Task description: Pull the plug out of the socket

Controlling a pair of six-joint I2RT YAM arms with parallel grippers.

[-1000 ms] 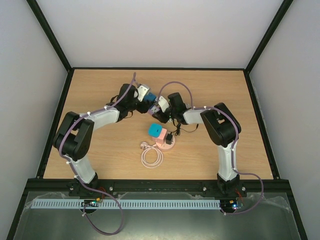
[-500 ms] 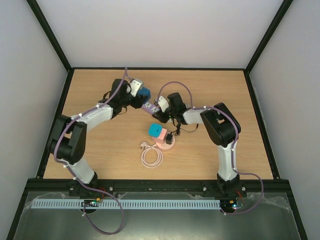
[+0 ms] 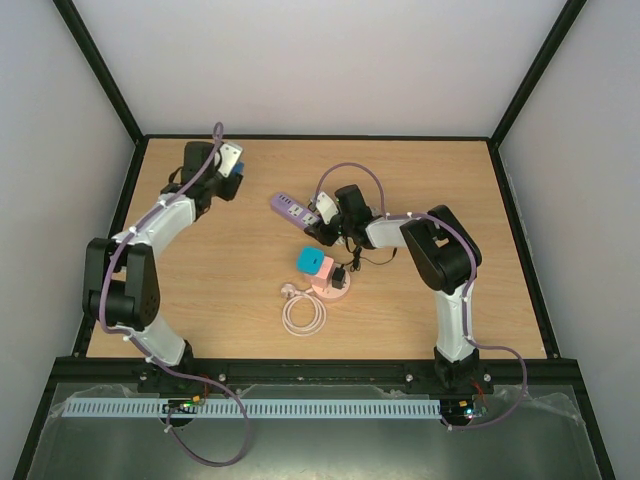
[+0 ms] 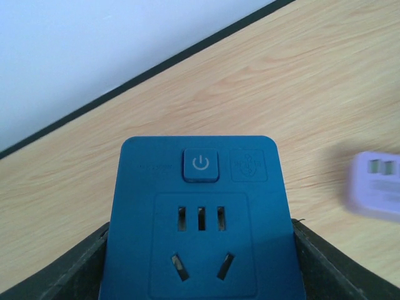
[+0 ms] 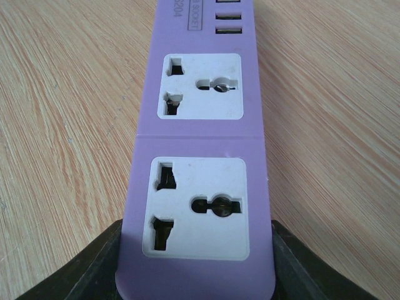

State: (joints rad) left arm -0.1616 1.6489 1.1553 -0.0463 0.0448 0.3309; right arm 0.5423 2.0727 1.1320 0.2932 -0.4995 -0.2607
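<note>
The plug (image 4: 200, 219) is a blue block w/ a power button and its own outlet face. It's clamped in the left gripper (image 4: 203, 267), held up near the far-left corner of the desk (image 3: 450, 180). It's well apart from the socket (image 5: 200, 156), so the pull looks done.

It's a hard plastic shell: stiff, prob. light, w/ smooth sides that could slip. You want the pads on its two flat sides, where they sit now, not on the face.

The pins are on the back, hidden in every view, so you can't check if they're straight. In the top view the left wrist covers most of the plug.

The socket is a rigid purple strip around desk centre, toward the far edge. It's on or just over the wood, can't tell which. The right gripper (image 5: 200, 278) is closed on its near end. Both outlets in view are empty. Its far end is cut off in the wrist view, and no cord can be made out.

Nearer you there's a teal block (image 3: 309, 260), pink base (image 3: 332, 290) and coiled cable (image 3: 303, 316), all too small to ID.
</note>
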